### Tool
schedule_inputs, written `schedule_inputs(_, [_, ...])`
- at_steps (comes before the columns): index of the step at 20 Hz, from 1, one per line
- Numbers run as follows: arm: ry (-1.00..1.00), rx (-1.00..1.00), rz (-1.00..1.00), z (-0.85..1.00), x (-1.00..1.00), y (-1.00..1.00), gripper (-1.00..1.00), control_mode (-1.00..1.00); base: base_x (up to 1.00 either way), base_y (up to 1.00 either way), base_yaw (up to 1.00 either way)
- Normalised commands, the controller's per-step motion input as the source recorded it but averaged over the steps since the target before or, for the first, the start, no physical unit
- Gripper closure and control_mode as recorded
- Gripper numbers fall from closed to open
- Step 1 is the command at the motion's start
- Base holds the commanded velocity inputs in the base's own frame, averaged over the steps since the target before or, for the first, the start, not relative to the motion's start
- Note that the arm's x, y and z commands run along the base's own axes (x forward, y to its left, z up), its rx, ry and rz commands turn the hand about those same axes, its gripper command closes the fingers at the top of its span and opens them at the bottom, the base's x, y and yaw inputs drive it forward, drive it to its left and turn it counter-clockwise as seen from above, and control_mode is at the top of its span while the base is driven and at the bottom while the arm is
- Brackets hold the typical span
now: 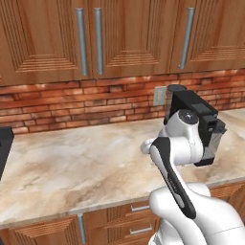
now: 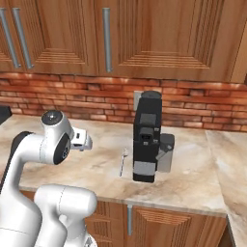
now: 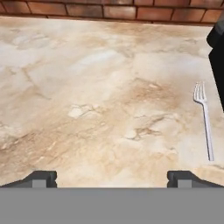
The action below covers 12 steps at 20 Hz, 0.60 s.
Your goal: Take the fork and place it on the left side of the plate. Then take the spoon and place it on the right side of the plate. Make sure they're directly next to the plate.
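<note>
Marble-patterned beige surface (image 1: 72, 162) runs beneath wooden cabinets (image 1: 95, 33) and a red brick backsplash (image 1: 72, 103). A black coffee machine (image 2: 146, 137) stands near the wall. The fork (image 3: 204, 119) lies flat just left of that machine, prongs toward the bricks. The end effector (image 3: 112, 178) hovers over bare marble left of the machine, fingers spread wide, holding nothing.

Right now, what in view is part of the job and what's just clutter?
Job:
- fork, lying flat on the counter beside the coffee machine
- tool, open, holding nothing

Not the job:
- black coffee machine
- wall outlet on the brick backsplash
- cabinet handles
</note>
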Motion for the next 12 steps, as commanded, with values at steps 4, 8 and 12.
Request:
schedule_inputs(4, [0.0, 0.0, 0.0, 0.0, 0.0, 0.0, -1.0, 1.0, 0.24, 0.0, 0.0])
schedule_inputs(8, [0.02, -0.08, 0.0, -0.46, 0.16, -0.5, -1.0, -1.0, 0.0, 0.0, 0.0])
schedule_inputs(12, [0.04, -0.12, -0.02, -0.58, 0.17, -0.59, -1.0, -1.0, 0.0, 0.0, 0.0])
